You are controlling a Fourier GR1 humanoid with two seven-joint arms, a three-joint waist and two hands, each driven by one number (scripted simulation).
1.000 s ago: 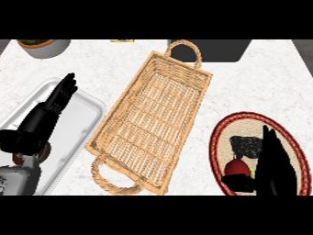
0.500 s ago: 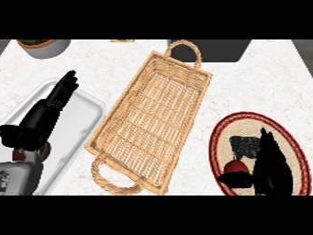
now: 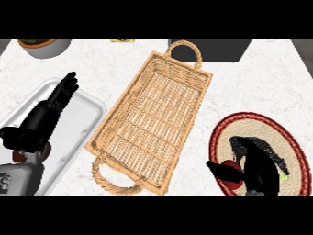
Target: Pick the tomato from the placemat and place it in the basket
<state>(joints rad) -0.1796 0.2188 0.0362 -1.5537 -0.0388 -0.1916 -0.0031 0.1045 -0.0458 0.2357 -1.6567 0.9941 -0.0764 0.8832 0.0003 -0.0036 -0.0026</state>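
Black right hand [image 3: 257, 170] comes in from the lower edge at the right. Its fingers and thumb are curled round the tomato [image 3: 235, 180], so the hand is closed on it. Only a little red shows beside the thumb; the rest is hidden. The tomato is over the near left part of the placemat [image 3: 257, 125], and I cannot tell if it touches the mat. The mat is round, with a dark red border and a pale woven middle.

To the left of the mat, near it but apart, lies the basket [image 3: 155, 119]. It is long, of light wicker, set at a slant, with one loop handle at the far end and one at the near end.

On the other side of the basket is a metal tray [image 3: 84, 108]. The left hand [image 3: 40, 124] rests over it, open, with straight fingers that point away from the robot and hold nothing.

At the far edge stand a grey bowl [image 3: 45, 47], a dark box [image 3: 209, 50] and a small yellow thing [image 3: 122, 40], too small to read.

The counter [image 3: 267, 87] is white with faint grey marbling. Past both of its far corners a plain darker grey area shows.
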